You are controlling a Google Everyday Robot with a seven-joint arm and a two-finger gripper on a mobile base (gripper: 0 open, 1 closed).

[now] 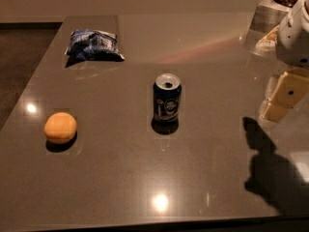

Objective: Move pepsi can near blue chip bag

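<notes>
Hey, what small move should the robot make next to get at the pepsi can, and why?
Probably swing the gripper left toward the pepsi can: it hangs at the table's right edge, well apart from the upright can, which stands far from the blue chip bag at the back left.

camera view | high over table (120,178) near edge | faces down, across | mid-range | jaws at right edge
</notes>
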